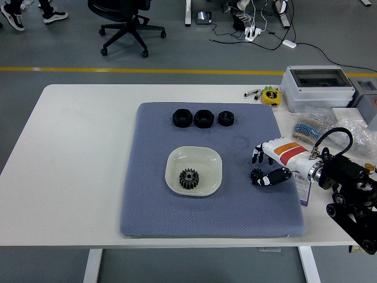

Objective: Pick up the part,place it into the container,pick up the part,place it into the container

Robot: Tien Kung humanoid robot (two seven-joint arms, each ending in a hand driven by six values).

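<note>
A white dish [207,154] in the middle of a grey mat [147,206] holds one black gear [189,178]. To its right, the robot's right hand [270,163] is closing its fingers around a second small gear [256,174] lying on the mat.

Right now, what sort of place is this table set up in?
Probably a robotics lab or workshop: a bare floor with a yellow line, an office chair, trailing cables, and a white table holding a grey mat with machine parts.
</note>
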